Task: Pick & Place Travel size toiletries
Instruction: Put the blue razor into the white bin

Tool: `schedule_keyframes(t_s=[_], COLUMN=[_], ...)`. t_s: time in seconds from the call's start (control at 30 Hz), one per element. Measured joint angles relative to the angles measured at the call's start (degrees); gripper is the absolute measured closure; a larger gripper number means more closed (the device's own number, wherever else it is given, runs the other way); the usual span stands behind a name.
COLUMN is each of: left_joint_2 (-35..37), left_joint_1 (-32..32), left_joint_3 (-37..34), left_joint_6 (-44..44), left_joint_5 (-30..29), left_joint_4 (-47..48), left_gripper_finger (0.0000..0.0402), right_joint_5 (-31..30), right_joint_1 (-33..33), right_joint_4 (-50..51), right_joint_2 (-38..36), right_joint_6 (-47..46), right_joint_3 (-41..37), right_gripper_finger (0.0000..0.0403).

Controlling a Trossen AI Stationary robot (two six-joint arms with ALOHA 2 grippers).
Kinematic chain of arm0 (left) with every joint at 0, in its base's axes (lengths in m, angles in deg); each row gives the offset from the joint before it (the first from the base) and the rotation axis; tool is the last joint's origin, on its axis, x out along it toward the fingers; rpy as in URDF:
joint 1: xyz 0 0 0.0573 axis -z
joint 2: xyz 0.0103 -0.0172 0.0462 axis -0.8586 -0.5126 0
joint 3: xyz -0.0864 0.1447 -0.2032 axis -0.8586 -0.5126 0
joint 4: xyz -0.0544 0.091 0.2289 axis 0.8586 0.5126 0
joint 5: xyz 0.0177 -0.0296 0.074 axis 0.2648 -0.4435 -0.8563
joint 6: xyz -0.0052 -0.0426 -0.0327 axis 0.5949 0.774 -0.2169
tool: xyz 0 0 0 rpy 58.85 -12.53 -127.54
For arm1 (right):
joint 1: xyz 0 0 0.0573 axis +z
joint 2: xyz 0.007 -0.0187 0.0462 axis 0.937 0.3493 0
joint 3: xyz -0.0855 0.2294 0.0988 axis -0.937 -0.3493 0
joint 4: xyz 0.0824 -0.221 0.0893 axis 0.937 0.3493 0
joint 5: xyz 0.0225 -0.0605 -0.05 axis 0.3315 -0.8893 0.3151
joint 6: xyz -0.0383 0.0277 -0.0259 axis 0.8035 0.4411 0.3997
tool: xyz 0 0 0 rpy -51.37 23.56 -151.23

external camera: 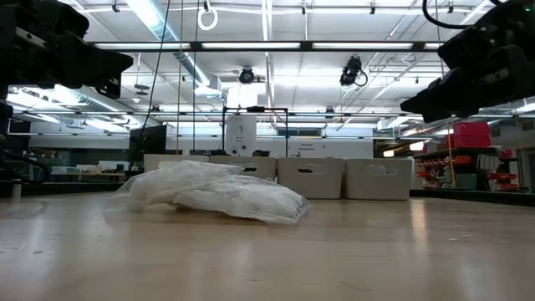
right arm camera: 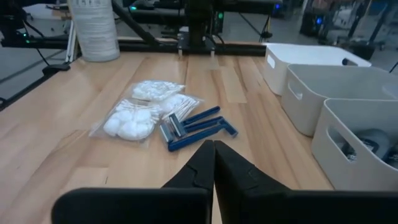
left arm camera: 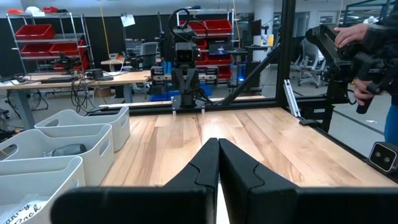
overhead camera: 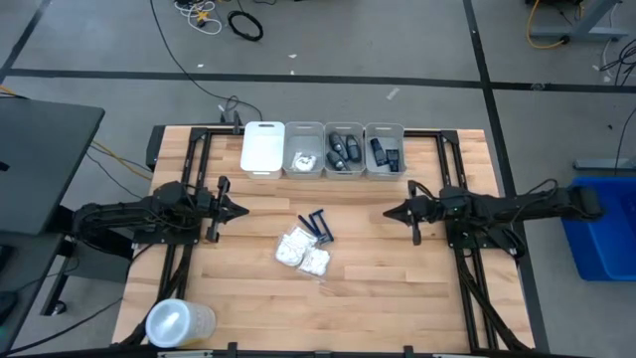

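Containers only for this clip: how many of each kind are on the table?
Open white bins: 3
White bin with a flat closed top: 1
Clear round tub: 1
Total: 5

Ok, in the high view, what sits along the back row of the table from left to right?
White lidded bin → open bin with white packets → bin holding dark containers → second bin of dark containers.
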Motion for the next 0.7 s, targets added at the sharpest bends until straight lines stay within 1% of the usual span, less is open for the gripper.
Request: schedule_keyframes(t_s=[0.2, 0.37, 0.7], left_joint_2=[-0.01, -0.01, 0.0], left_joint_1=[0.0, 0.02, 0.02], left_joint_3=[0.01, 0.0, 0.01], left_joint_6=[0.0, 0.0, 0.0], left_joint_5=[0.0, 0.0, 0.0], left_joint_4=[0.0, 0.0, 0.0], left_gripper_finger=[0.0386, 0.0386, 0.0386], right_joint_5=[-0.01, 0.0, 0.0], right_joint_1=[0.0, 0.0, 0.0], right_joint_4=[0.53, 2.97, 3.68], right_joint_2=[-6.09, -10.32, -20.09], right_joint_6=[1.19, 1.14, 1.01], right_joint_3=[-3.37, -3.37, -3.37], right_gripper_finger=[0.0395, 0.0395, 0.0394])
